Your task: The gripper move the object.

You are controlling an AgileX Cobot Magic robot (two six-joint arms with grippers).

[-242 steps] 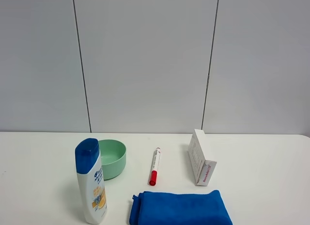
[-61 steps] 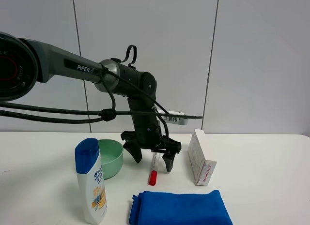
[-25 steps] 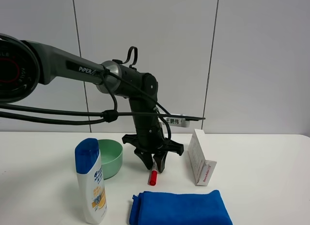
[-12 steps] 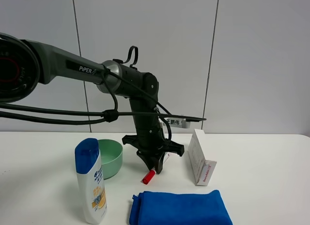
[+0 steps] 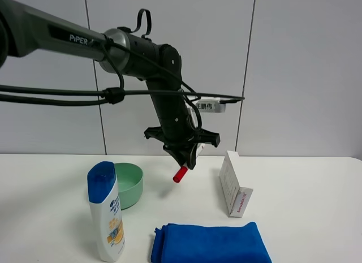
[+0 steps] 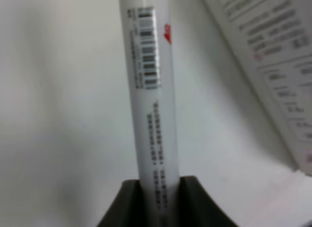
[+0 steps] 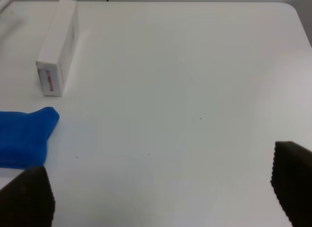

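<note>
Marker pen (image 5: 180, 173) hung red cap down above the white table (image 5: 305, 218), pinched tight in the left gripper (image 5: 186, 159). Plain grey wall panels (image 5: 305, 70) stood behind it.

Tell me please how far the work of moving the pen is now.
Done: the left gripper is shut on the pen and holds it clear of the table. In hand: the pen hangs tilted, red cap down, between the bowl and the box. Left: setting it down and letting go.
</note>
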